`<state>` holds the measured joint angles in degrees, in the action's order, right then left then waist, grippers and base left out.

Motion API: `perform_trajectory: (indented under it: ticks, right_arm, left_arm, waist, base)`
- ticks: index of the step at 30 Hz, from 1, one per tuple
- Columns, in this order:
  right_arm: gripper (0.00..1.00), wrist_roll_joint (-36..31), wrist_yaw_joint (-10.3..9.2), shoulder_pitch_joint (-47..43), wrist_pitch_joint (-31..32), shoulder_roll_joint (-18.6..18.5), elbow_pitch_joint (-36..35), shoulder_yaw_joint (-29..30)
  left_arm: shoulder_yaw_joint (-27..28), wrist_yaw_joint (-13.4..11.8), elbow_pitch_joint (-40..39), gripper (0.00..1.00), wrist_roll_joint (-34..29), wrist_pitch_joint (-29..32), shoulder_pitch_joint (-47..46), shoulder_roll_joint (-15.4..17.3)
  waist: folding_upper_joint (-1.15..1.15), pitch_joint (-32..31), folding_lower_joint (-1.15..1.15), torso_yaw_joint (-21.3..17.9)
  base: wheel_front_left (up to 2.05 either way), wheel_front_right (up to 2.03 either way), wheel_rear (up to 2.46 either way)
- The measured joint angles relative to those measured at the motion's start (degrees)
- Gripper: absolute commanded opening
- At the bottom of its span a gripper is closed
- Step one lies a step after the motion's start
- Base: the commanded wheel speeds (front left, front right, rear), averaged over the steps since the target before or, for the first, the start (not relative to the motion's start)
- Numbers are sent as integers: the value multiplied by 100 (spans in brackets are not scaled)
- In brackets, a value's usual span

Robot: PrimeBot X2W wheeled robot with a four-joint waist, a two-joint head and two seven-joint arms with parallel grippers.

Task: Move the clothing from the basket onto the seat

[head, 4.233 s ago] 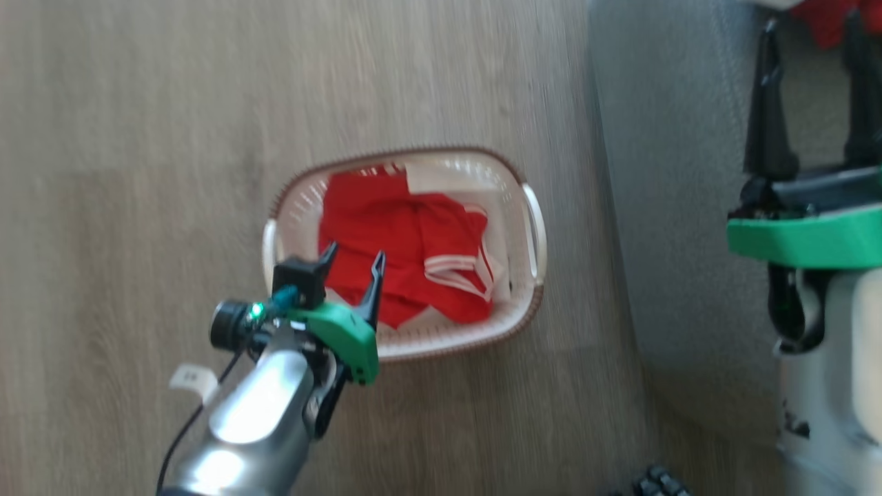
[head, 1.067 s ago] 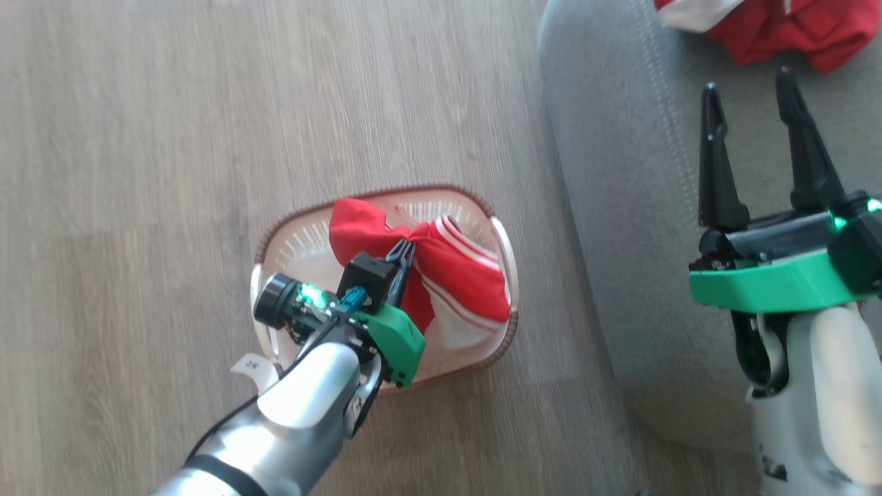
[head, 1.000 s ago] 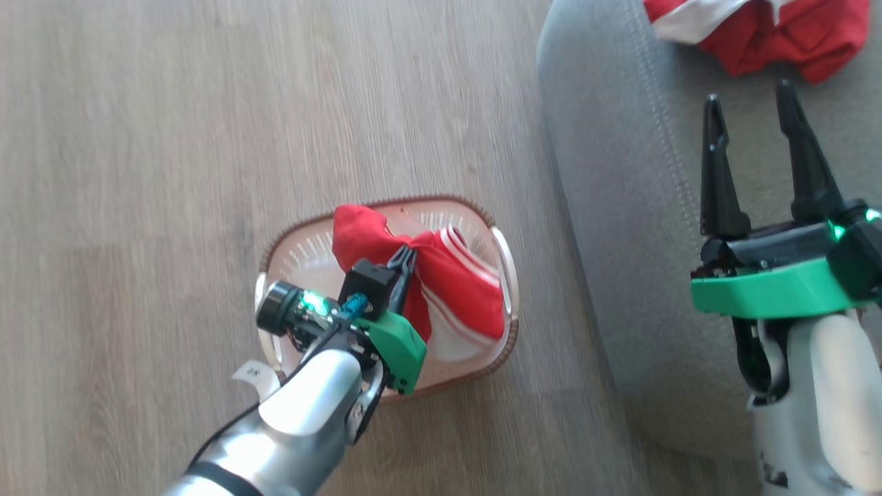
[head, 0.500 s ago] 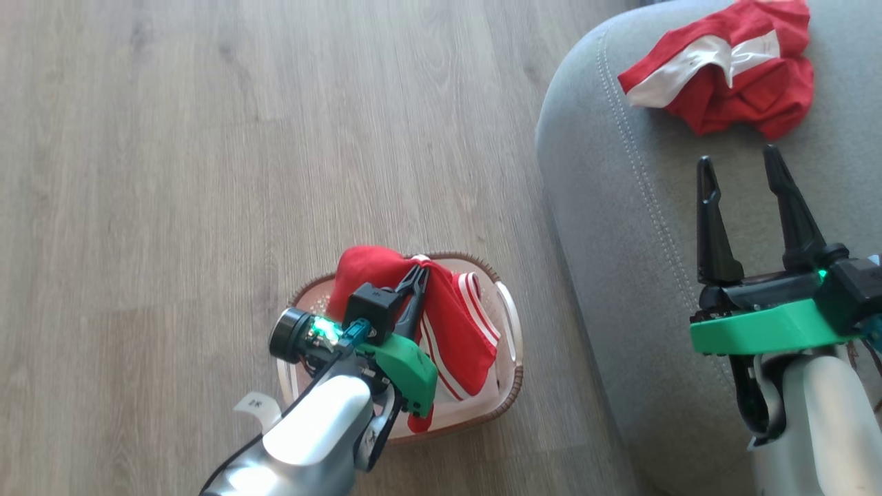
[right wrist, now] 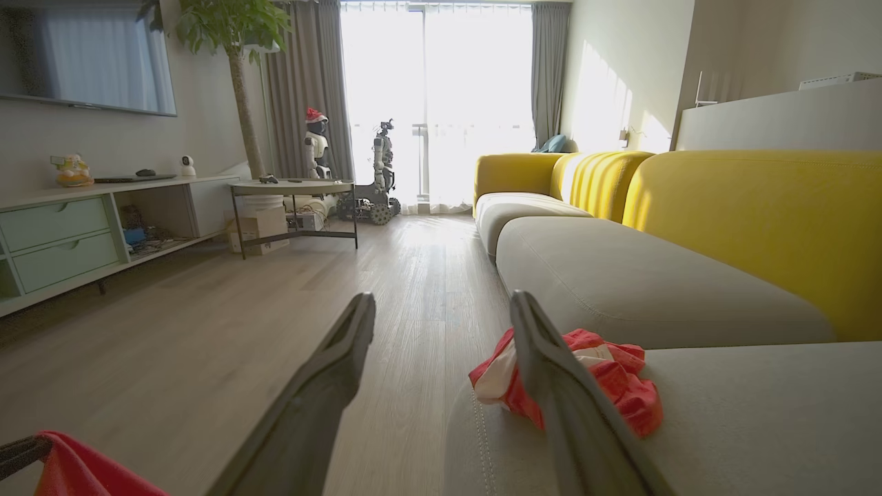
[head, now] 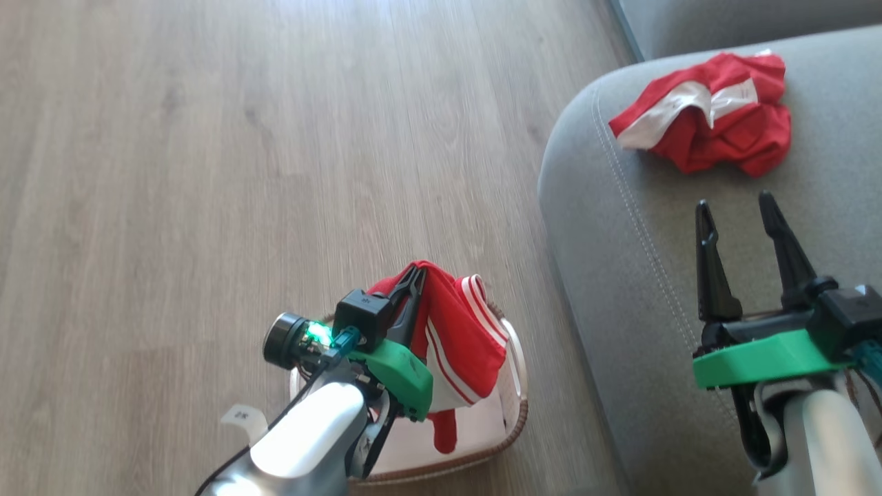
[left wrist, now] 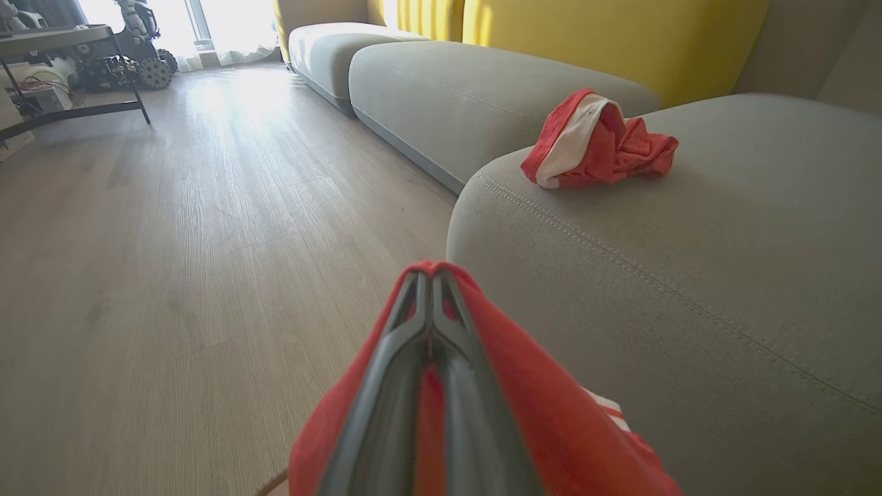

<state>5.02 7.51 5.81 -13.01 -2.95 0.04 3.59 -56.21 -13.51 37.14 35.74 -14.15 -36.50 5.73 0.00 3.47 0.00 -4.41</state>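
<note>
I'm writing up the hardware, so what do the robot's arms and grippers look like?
The left gripper and right gripper each have two long, tapering black fingers on a bright green mount. The forearms are glossy silver-white shells. The left wrist carries a black cylindrical camera with a green light, a teal connector, a thin black cable and a small white tag.

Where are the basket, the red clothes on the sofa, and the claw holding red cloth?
basket (head: 490, 426), head view, bare white inside wall.
red clothes (head: 716, 134), head view, middle of the pile lying on the sofa (head: 620, 275).
left gripper (head: 415, 274), head view, between its shut fingertips, pinching the red cloth (head: 455, 331).
</note>
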Motion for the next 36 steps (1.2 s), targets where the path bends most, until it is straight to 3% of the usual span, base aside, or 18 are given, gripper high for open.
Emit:
perform_trajectory:
  ticks: [17, 28, 36]
  right_arm:
    - [100, 26, 0, -313, 101, 4, 332, -134]
    - [100, 9, 0, -309, 152, 4, 889, -532]
    - [100, -174, 0, -44, 143, 3, 1720, -1410]
  left_arm:
    - [13, 299, -825, 0, 154, 1207, -781, 425]
    - [13, 471, -1027, 0, 207, 1564, -1454, 328]
    - [14, 500, -1004, 0, 212, 1557, -1797, 51]
  waist:
    - [0, -605, 0, 290]
    - [0, -714, 0, 414]
    - [0, -733, 0, 492]
  base:
    - [0, 0, 0]
    - [0, 0, 0]
    - [0, 0, 0]
